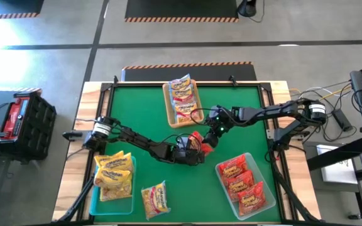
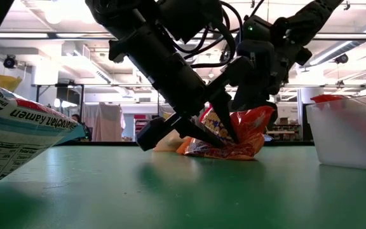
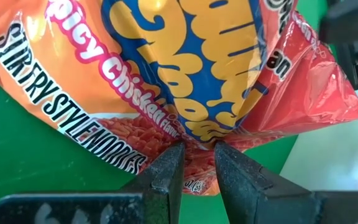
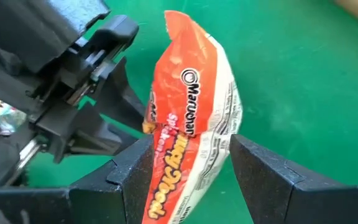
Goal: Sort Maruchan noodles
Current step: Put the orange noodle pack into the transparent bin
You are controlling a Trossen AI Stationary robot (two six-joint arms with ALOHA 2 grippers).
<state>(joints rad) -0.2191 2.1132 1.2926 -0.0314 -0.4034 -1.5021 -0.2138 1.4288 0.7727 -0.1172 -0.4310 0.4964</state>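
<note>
A red-orange Maruchan noodle packet (image 1: pixel 199 140) stands tilted at the table's middle, between both arms. My left gripper (image 3: pixel 195 163) reaches in from the table's left and is shut on the packet's lower part. My right gripper (image 4: pixel 191 148) comes from the right and is part open around the packet's upper part. Silvery-white packets (image 1: pixel 182 99) lie in the tan tray (image 1: pixel 167 107) at the far middle. Yellow packets (image 1: pixel 113 172) lie in the teal tray (image 1: pixel 94 199) at the near left. Red packets (image 1: pixel 242 183) fill the clear tray (image 1: pixel 264 182) at the near right. My left gripper pinches a crinkled lower edge of the packet (image 3: pixel 194 148) between its two fingertips, slanting down from the table's left. The packet's bottom (image 2: pixel 224 152) rests on the table. My right gripper has the packet's upper part (image 4: pixel 188 134) between its two widely spread fingers (image 4: pixel 135 171), which do not yet grip its two side edges, slanting down from the table's right. The fingers lie across the packet. The packet stands tilted, bulging between them.
One loose yellow packet (image 1: pixel 156 199) lies near the table's front edge, right of the teal tray. The low view shows the clear tray's wall (image 2: pixel 348 137) close at the right and a packet (image 2: pixel 18 137) close at the left. Bare green table lies around the middle.
</note>
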